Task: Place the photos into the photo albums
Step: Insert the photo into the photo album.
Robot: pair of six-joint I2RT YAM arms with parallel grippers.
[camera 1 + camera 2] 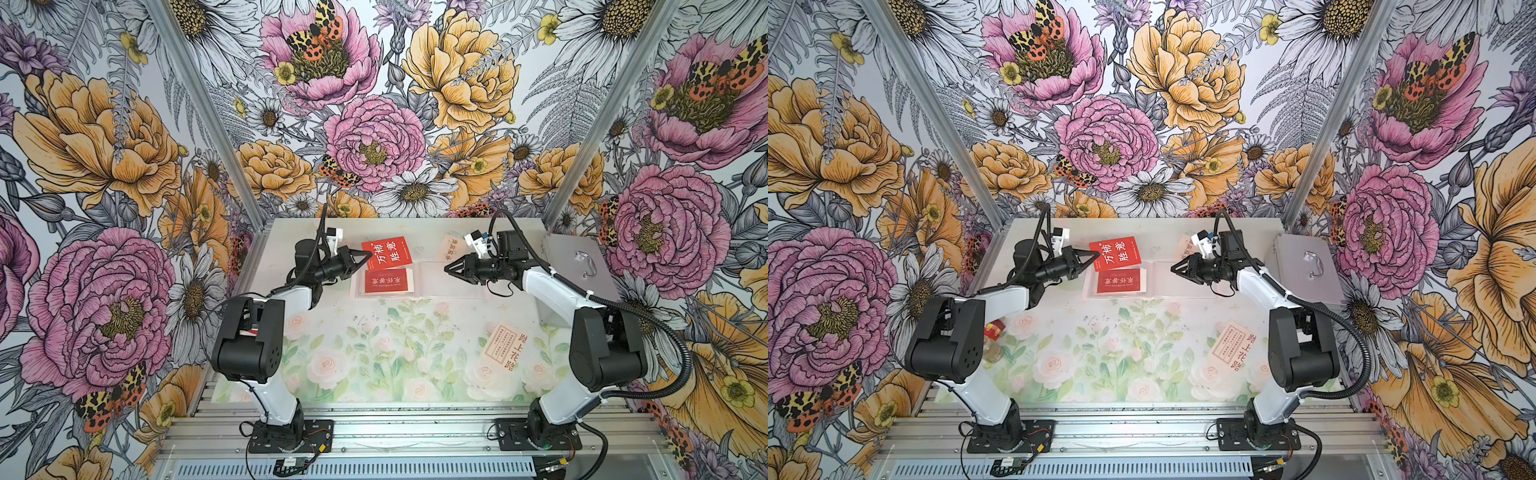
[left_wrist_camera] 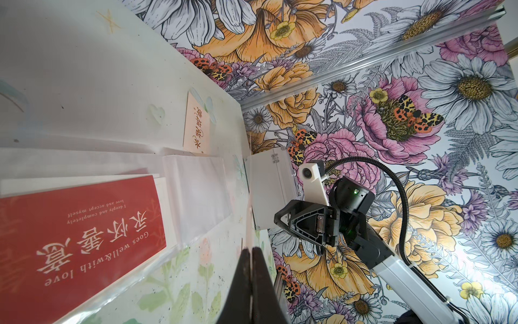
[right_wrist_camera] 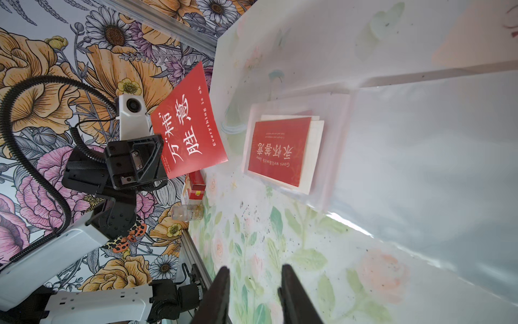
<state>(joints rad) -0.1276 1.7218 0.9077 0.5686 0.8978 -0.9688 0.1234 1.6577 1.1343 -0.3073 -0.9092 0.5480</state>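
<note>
Album [image 1: 451, 277] lay open on the counter [image 1: 415, 345], a red photo [image 1: 384, 281] sleeved inside. The left tool [image 1: 368, 256] pinched a second red photo [image 1: 390, 251] at the album's far edge; the right tool [image 1: 448, 270] hovered over the album, apart, empty.

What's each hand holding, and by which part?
Left hand is shut on a red photo, pinched at its edge nearest that arm. Right hand is open, holding nothing.

Photo album [image 1: 453, 279] lies open at far centre of the tabletop [image 1: 374, 357], first photo [image 1: 388, 281] inside its left page. Second photo [image 1: 386, 250], clamped in the left end effector [image 1: 368, 255], hangs above that page's far edge. Third photo [image 1: 452, 246] lies behind the right page; fourth photo [image 1: 503, 345] near right; metal case [image 1: 575, 266] far right.
</note>
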